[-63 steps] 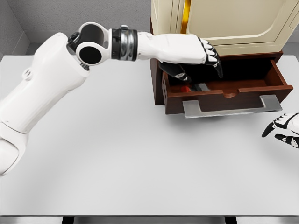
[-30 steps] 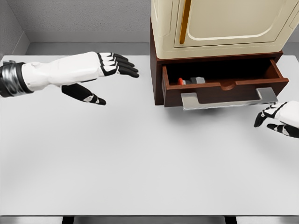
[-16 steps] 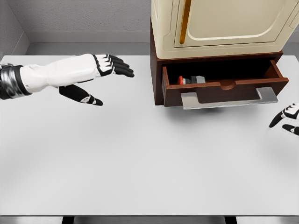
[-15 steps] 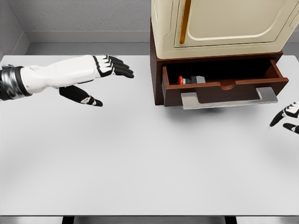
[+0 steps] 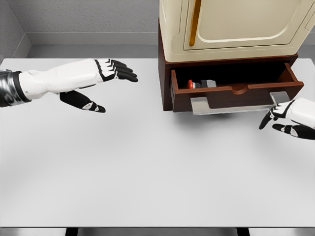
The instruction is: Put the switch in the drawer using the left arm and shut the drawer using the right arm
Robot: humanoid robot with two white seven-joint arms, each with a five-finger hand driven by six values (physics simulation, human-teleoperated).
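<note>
The switch (image 5: 201,84), grey with a red button, lies inside the open brown drawer (image 5: 236,91) at its left end. My left hand (image 5: 106,81) hovers over the table well left of the cabinet, fingers spread and holding nothing. At the right edge my right hand (image 5: 280,118) is open, its fingertips just below and in front of the right end of the drawer's silver handle (image 5: 231,104).
The drawer belongs to a brown cabinet base (image 5: 165,73) that carries a cream box with a door (image 5: 236,22). The white table (image 5: 147,162) stretches out in front. A grey wall stands behind.
My left hand has withdrawn from the drawer to the left, leaving the switch inside. My right hand pulled back to the right edge, then came in toward the handle's right end.
</note>
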